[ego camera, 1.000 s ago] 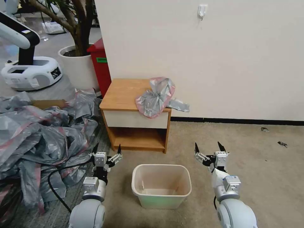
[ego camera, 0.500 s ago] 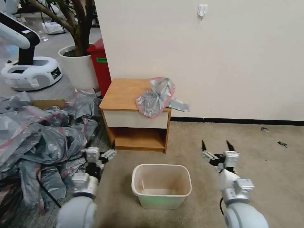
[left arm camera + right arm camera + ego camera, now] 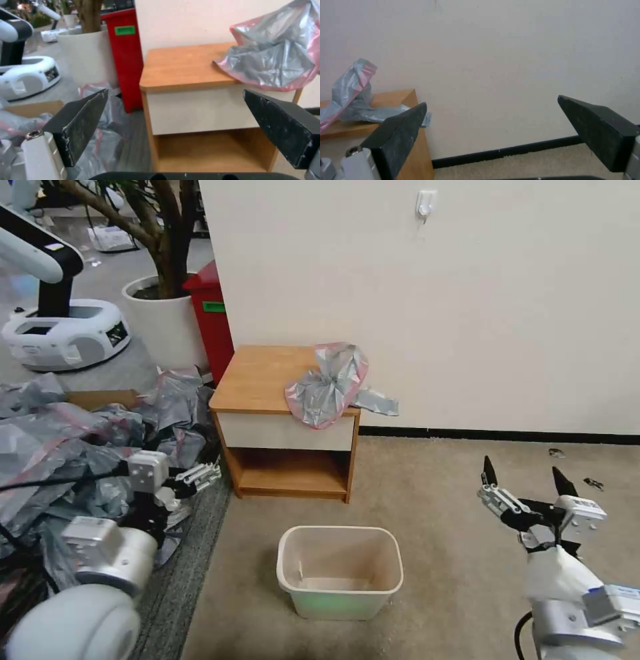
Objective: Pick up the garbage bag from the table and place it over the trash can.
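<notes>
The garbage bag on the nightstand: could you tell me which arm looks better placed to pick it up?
Probably the right: the garbage bag's tail sticks out past the table's right edge, on the open right gripper's side; the open left gripper faces the table's front.

One garbage bag (image 3: pixel 330 383), one table (image 3: pixel 267 373), one trash can (image 3: pixel 340 572), two hands: left (image 3: pixel 200 478), right (image 3: pixel 523 481).

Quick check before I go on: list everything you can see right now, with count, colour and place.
garbage bag: one, silvery-grey with pink rim, on the table's right front corner, overhanging.
table: one, orange-brown, white drawer front, against the wall.
trash can: one, beige-cream, on the carpet before the table.
heap of bags: grey-pink, floor, left.
red bin: one, left of the table.
white planter: one, holding a tree.
left gripper: open, over the heap.
right gripper: open, over the carpet, right.
</notes>
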Controlling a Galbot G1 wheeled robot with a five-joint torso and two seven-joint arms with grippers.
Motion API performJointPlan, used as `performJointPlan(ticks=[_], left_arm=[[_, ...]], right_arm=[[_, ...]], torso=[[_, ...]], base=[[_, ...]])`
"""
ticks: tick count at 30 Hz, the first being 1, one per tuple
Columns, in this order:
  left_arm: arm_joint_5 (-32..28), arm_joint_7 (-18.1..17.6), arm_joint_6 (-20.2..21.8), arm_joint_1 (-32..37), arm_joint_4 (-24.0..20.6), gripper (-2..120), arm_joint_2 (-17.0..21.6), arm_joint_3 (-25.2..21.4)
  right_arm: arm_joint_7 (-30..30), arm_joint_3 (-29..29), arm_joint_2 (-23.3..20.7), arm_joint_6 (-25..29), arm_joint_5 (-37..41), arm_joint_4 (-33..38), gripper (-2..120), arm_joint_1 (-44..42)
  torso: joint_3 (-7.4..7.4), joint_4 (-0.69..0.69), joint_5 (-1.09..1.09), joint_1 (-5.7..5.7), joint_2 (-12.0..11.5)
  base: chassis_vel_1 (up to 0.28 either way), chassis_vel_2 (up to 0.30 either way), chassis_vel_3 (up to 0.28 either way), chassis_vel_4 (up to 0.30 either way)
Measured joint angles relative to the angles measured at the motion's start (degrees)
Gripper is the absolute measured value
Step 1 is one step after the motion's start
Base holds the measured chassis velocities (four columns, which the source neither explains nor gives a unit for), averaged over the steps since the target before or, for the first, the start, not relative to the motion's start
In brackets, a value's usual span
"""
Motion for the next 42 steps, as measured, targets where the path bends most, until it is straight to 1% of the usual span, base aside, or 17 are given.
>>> performJointPlan(ticks=[4, 5, 6, 7, 8, 10, 11, 12, 13, 14, 18, 19, 23, 24, 28, 34, 42], left_arm=[[0.0, -0.2, 0.1, 0.1, 0.0, 100, 0.0, 0.0], [0.0, -0.2, 0.1, 0.2, 0.0, 100, 0.0, 0.1], [0.0, -0.3, -0.1, 0.4, 0.0, 100, -0.2, 0.1], [0.0, -0.4, -0.2, 0.5, 0.1, 100, -0.4, 0.2], [-0.1, -0.4, -0.4, 0.6, 0.2, 100, -0.6, 0.3], [-0.1, -0.4, -0.6, 0.7, 0.2, 100, -0.7, 0.3], [0.0, -0.4, -0.7, 0.8, 0.2, 100, -0.7, 0.3], [0.0, -0.4, -0.7, 0.8, 0.3, 100, -0.7, 0.3], [0.0, -0.4, -1.2, 0.8, 0.3, 100, -0.5, 0.3], [0.0, -0.4, -1.2, 0.8, 0.3, 100, -0.5, 0.3], [-0.6, -0.6, -2.3, 1.3, 0.4, 100, 0.0, 0.0], [-0.6, -0.6, -2.3, 1.3, 0.4, 100, 0.0, 0.0], [-5.3, -2.7, -3.8, 2.6, 0.5, 100, 0.8, 0.1], [-5.3, -2.7, -3.8, 2.6, 0.5, 100, 0.8, 0.1], [-6.3, -3.3, -4.7, 3.3, 0.5, 100, 1.2, -0.6], [-5.8, -3.4, -4.9, 4.3, 0.5, 100, 0.4, -0.6], [-5.2, -3.4, -5.2, 4.2, 0.6, 100, 0.2, -0.5]], right_arm=[[0.4, -2.1, 0.0, -0.4, 0.7, -1.3, 100, 0.4], [0.6, -4.6, 0.0, -0.9, 1.5, -3.3, 100, 1.1], [0.7, -6.8, 0.0, -1.3, 2.0, -5.0, 100, 1.5], [0.9, -6.7, -0.1, -1.3, 2.7, -4.9, 100, 1.8], [1.0, -8.5, -0.1, -2.0, 4.8, -6.9, 100, 3.2], [1.1, -8.9, -0.1, -2.2, 6.8, -7.6, 100, 4.1], [1.1, -9.2, -0.1, -2.4, 8.8, -7.7, 100, 4.6], [1.1, -9.3, -0.1, -2.5, 9.6, -7.7, 100, 4.8], [1.4, -9.5, -0.1, -3.7, 16.6, -8.2, 100, 6.9], [1.4, -9.5, -0.1, -3.7, 16.6, -8.2, 100, 6.9], [3.5, -9.4, -1.0, -5.1, 31.7, -12.1, 100, 14.2], [3.5, -9.4, -1.0, -5.1, 31.7, -12.1, 100, 14.2], [6.8, -9.4, -1.1, -6.3, 46.7, -19.2, 100, 24.9], [6.8, -9.4, -1.1, -6.3, 46.7, -19.2, 100, 24.9], [11.3, -9.9, -0.2, -7.4, 57.9, -26.5, 100, 33.7], [13.0, -11.1, -0.1, -7.9, 63.3, -33.7, 100, 39.7], [12.6, -11.6, -0.1, -7.5, 63.8, -39.1, 98, 44.4]], torso=[[0.00, -0.03, -0.04, 0.00, 0.0], [0.00, -0.01, -0.01, 0.00, 0.0], [0.02, 0.02, 0.11, 0.00, 0.0], [0.00, -0.01, -0.10, 0.01, 0.0], [0.01, 0.00, 0.07, 0.00, 0.0], [0.00, -0.02, 0.08, 0.00, 0.0], [0.01, 0.01, -0.05, 0.00, 0.0], [0.01, 0.01, -0.06, 0.00, 0.0], [0.01, -0.01, 0.05, 0.00, 0.0], [0.01, -0.01, 0.05, 0.00, 0.0], [0.01, -0.01, 0.02, 0.00, 0.0], [0.01, -0.01, 0.02, 0.00, 0.0], [0.01, -0.01, 0.01, 0.00, 0.0], [0.01, -0.01, 0.01, 0.00, 0.0], [0.02, 0.00, 0.02, 0.00, 0.0], [0.01, 0.00, 0.02, 0.00, 0.0], [0.01, -0.01, 0.02, 0.00, 0.0]], base=[[0.000, 0.000, 0.000, 0.000], [0.000, 0.000, 0.000, 0.000], [0.000, 0.000, 0.000, 0.000], [0.000, 0.000, 0.000, 0.000], [0.000, 0.000, 0.000, 0.000], [0.000, 0.000, 0.000, 0.000], [0.000, 0.000, 0.000, 0.000], [0.000, 0.000, 0.000, 0.000], [0.000, 0.000, 0.000, 0.000], [0.000, 0.000, 0.000, 0.000], [0.000, 0.000, 0.000, 0.000], [0.000, 0.000, 0.000, 0.000], [0.000, 0.000, 0.000, 0.000], [0.000, 0.000, 0.000, 0.000], [0.000, 0.000, 0.000, 0.000], [0.000, 0.000, 0.000, 0.000], [0.000, 0.000, 0.000, 0.000]])
